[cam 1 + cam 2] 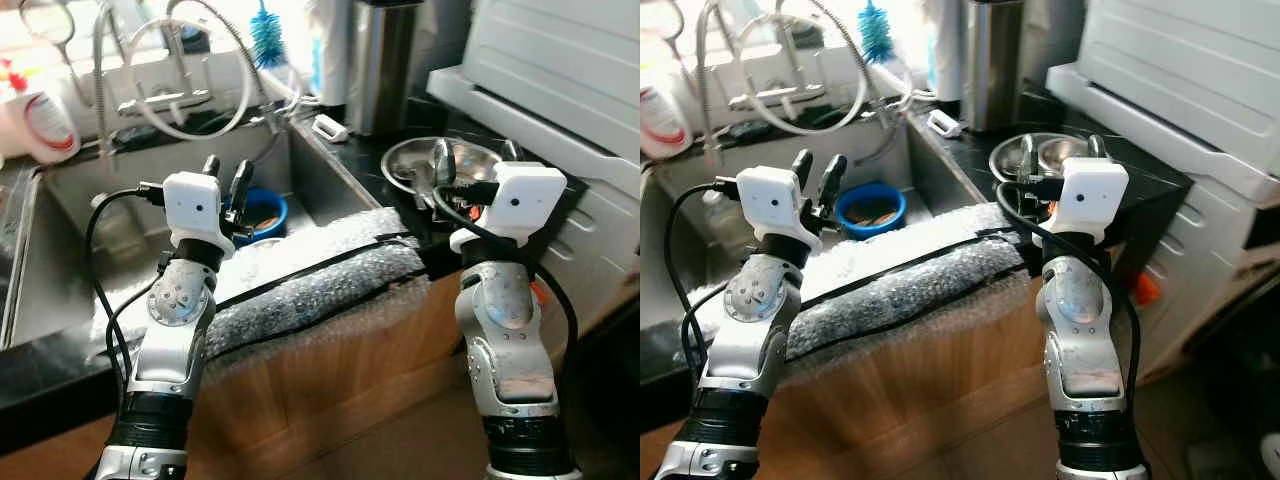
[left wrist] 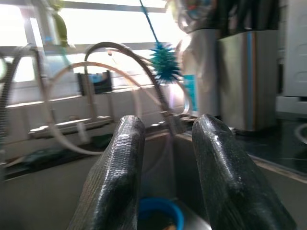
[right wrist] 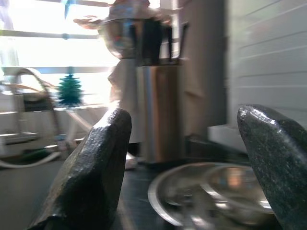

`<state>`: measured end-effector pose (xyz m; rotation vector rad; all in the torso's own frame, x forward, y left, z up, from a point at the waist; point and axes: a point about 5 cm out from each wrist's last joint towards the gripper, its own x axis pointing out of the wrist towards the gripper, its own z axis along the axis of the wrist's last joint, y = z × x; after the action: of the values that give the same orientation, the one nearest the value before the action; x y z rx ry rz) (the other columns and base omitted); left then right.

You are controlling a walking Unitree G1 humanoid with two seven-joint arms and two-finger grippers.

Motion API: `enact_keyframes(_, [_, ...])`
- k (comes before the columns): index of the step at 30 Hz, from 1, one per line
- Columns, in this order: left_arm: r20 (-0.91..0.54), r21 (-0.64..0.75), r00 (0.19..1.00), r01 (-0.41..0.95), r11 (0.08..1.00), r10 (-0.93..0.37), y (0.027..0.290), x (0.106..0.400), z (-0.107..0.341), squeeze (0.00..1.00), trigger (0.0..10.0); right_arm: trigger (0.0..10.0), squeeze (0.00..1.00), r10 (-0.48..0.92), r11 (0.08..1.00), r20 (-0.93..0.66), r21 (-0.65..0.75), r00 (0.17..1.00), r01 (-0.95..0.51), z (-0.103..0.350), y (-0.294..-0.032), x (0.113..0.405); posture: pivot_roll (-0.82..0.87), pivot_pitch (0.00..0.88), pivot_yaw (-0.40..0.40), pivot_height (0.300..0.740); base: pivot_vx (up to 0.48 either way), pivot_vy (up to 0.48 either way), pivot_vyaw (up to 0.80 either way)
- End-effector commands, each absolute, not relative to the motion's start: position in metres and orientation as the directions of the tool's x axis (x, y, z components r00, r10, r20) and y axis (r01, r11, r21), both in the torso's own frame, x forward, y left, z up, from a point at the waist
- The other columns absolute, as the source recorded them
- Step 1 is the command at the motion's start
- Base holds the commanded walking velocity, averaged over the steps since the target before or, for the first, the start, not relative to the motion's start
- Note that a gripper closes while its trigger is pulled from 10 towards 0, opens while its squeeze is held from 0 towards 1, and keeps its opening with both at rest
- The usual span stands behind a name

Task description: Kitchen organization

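Left gripper (image 1: 226,176) raised over the near edge of the sink (image 1: 70,200), fingers parted narrowly with nothing between them, pointing toward 12 o'clock. Blue bowl (image 1: 262,212) resting on the sink floor just past the fingertips, at about 1 o'clock from the left gripper (some brownish contents inside, not identifiable). Same bowl seen low between the two fingers (image 2: 117,167) in the left wrist view (image 2: 160,213).

Right gripper (image 1: 475,155) held above the black counter (image 1: 375,160), fingers spread wide and empty. Steel bowl (image 1: 420,165) on the counter directly beyond the fingertips, at 11 o'clock from the right wrist, with a second, smaller steel dish appearing nested in it in the right wrist view (image 3: 230,189). No contact visible between gripper and bowl.

Bubble-wrap padding (image 1: 320,280) taped with black strips along the counter's front edge, running between the two arms. Tall steel canister (image 1: 380,65) standing at 12 o'clock behind the steel bowl. Small white object (image 1: 329,127) lying on the counter at 9 o'clock from the canister. Faucet with looped hose (image 1: 185,75) at the back of the sink, blue bottle brush (image 1: 267,38) upright beside it. White bottle with red label (image 1: 40,120) at the sink's far left corner. White appliance (image 1: 560,70) at 2 o'clock.
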<state>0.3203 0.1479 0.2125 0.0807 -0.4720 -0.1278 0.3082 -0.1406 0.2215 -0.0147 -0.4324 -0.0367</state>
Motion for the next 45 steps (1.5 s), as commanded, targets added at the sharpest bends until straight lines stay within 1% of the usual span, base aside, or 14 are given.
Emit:
enact_keyframes(1, [0.459, 0.094, 0.878, 0.102, 0.990, -0.134, 0.1490, 0.3196, 0.2159, 0.00, 10.0, 10.0, 0.00, -0.030, 0.999, 0.434, 0.003, 0.901, 0.032, 0.2252, -0.1396, 0.3089, -0.10, 0.010, 0.041, 0.740, 0.000, 0.000, 0.00])
enact_keyframes(4, [0.459, 0.089, 0.879, 0.102, 0.991, -0.131, 0.1493, 0.3196, 0.2159, 0.00, 10.0, 10.0, 0.00, -0.029, 1.000, 0.434, 0.003, 0.901, 0.031, 0.2253, -0.1396, 0.3089, -0.10, 0.010, 0.041, 0.740, 0.000, 0.000, 0.00])
enact_keyframes(17, [0.459, 0.087, 0.879, 0.100, 0.991, -0.129, 0.1500, 0.3204, 0.2170, 0.00, 10.0, 10.0, 0.00, -0.025, 1.000, 0.436, 0.014, 0.900, 0.021, 0.2264, -0.1373, 0.3091, -0.10, 0.016, 0.043, 0.740, 0.000, 0.419, 0.00])
enact_keyframes(24, [0.462, 0.094, 0.876, 0.106, 0.990, -0.138, 0.1485, 0.3207, 0.2179, 0.00, 10.0, 10.0, 0.00, -0.023, 1.000, 0.436, 0.014, 0.900, 0.019, 0.2265, -0.1369, 0.3094, -0.10, 0.016, 0.045, 0.740, 0.000, 0.000, 0.00])
enact_keyframes(26, [0.452, 0.069, 0.883, 0.109, 0.992, -0.128, 0.1485, 0.3217, 0.2176, 0.00, 10.0, 10.0, 0.00, -0.023, 1.000, 0.436, 0.016, 0.900, 0.017, 0.2265, -0.1366, 0.3094, -0.09, 0.016, 0.045, 0.740, 0.000, 0.360, 0.00])
enact_keyframes(31, [0.460, 0.089, 0.877, 0.109, 0.990, -0.138, 0.1475, 0.3215, 0.2189, 0.00, 10.0, 10.0, 0.00, -0.022, 1.000, 0.437, 0.020, 0.899, 0.014, 0.2266, -0.1362, 0.3094, -0.09, 0.016, 0.045, 0.740, 0.000, 0.385, 0.00])
enact_keyframes(43, [0.466, 0.145, 0.868, 0.115, 0.983, -0.170, 0.1427, 0.3202, 0.2216, 0.00, 10.0, 10.0, 0.00, -0.019, 1.000, 0.436, 0.023, 0.900, 0.011, 0.2264, -0.1362, 0.3097, -0.09, 0.019, 0.045, 0.740, 0.000, 0.000, 0.00])
enact_keyframes(45, [0.466, 0.144, 0.868, 0.115, 0.983, -0.170, 0.1427, 0.3202, 0.2214, 0.00, 10.0, 10.0, 0.00, -0.016, 1.000, 0.435, 0.017, 0.900, 0.009, 0.2262, -0.1354, 0.3097, -0.09, 0.019, 0.045, 0.740, 0.332, -0.291, 0.00])
